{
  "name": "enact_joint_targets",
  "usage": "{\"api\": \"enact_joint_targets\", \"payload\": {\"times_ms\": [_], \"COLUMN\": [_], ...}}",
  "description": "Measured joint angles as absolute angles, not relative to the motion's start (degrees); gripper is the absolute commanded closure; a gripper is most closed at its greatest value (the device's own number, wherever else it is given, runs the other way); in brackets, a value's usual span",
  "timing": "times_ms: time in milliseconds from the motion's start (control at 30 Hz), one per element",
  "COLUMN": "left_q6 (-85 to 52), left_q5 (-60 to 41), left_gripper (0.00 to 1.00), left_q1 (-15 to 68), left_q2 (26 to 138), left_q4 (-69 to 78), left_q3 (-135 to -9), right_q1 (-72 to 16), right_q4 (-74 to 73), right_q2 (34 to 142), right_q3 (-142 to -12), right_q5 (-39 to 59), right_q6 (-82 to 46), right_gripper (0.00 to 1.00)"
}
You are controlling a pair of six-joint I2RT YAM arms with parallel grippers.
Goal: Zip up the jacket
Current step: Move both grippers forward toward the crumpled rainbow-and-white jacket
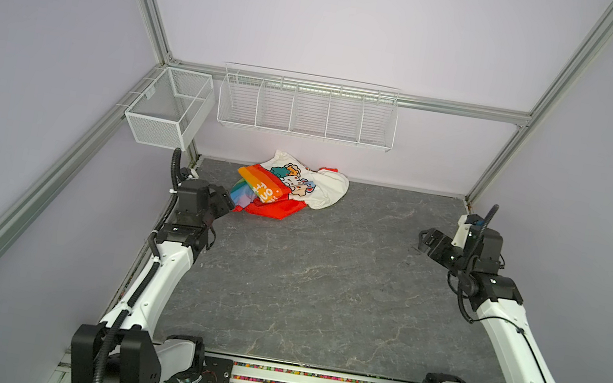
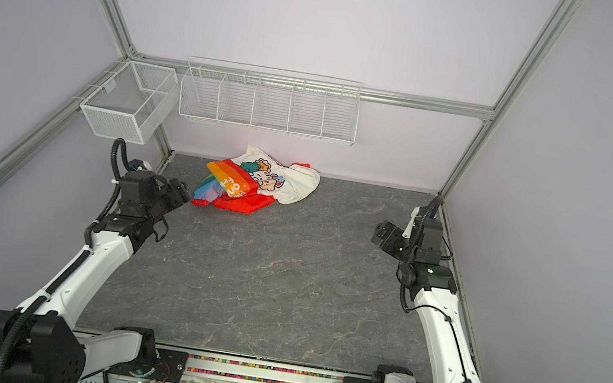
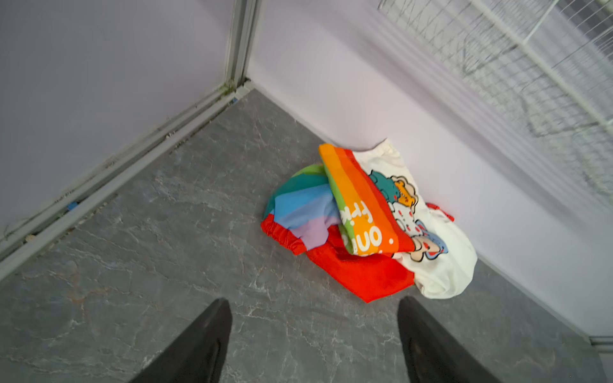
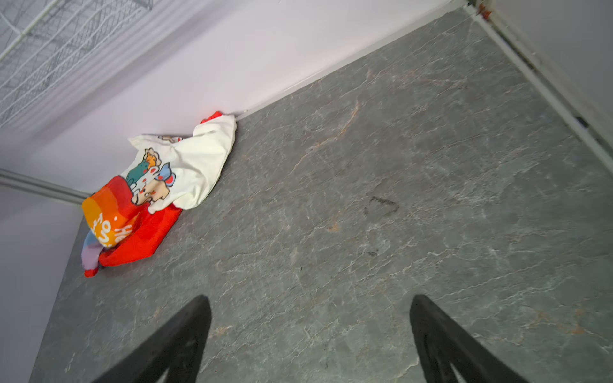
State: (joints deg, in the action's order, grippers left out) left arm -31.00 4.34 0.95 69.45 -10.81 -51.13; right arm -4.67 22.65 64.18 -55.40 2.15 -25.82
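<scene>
1. One jacket (image 1: 288, 189) lies crumpled in a heap at about 12 o'clock on the grey, stone-patterned tabletop (image 1: 322, 288). It sits a little toward 11 and is pushed up against the back wall (image 1: 322, 35). It shows this way in both top views.
2. Folded over the top of the heap is the rainbow-striped half (image 3: 361, 205), which carries white lettering. The white half (image 3: 444, 265), printed with cartoon animals, bunches toward 1 o'clock of the heap. Plain red fabric (image 3: 361, 275) spreads out underneath on the near side.
3. A rainbow sleeve ending in a red cuff (image 3: 282, 233) sticks out toward 8 o'clock of the heap and lies flat on the tabletop.
4. At about 10 o'clock on the tabletop, the left gripper (image 3: 313, 300) points at the heap. Its jaws stand apart with only bare tabletop between them, so it holds nothing. In the left wrist view the jacket lies just ahead of the fingertips, and the red fabric is the nearest part.
5. At about 2 o'clock, the right gripper (image 4: 310, 296) is well apart from the jacket. Its jaws are spread wide and empty above bare tabletop.
6. A white wire rack (image 1: 308, 106) with divided compartments hangs on the back wall above the jacket. A white mesh basket (image 1: 169, 106) hangs at the 11 o'clock corner.
</scene>
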Motion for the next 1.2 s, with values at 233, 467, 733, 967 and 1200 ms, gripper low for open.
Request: {"api": "enact_joint_targets", "payload": {"times_ms": [233, 467, 733, 967, 1200], "left_q6": [-33.91, -37.12, -37.28, -37.21, -36.4], "left_q5": [-0.03, -3.77, -4.84, -6.35, -8.75], "left_gripper": [0.29, 0.32, 0.34, 0.8, 1.0], "left_q1": [0.95, 0.97, 0.95, 0.8, 0.75], "left_q2": [80.58, 92.92, 104.25, 110.39, 111.46], "left_q4": [-6.74, -3.29, -2.94, -2.98, -5.02], "left_q3": [-50.81, -54.33, -63.53, -68.66, -70.32], "right_q1": [-12.6, -18.83, -22.55, -23.51, -24.62], "right_q4": [22.57, 22.44, 22.52, 22.96, 23.4], "right_q2": [69.17, 72.27, 72.6, 72.6, 72.6], "right_q3": [-55.4, -55.4, -55.42, -55.44, -56.36], "right_q5": [2.28, 1.26, 0.01, -0.71, -1.28], "right_q6": [-27.46, -28.4, -28.73, -28.71, -28.64], "right_gripper": [0.02, 0.02, 0.04, 0.02, 0.07]}}
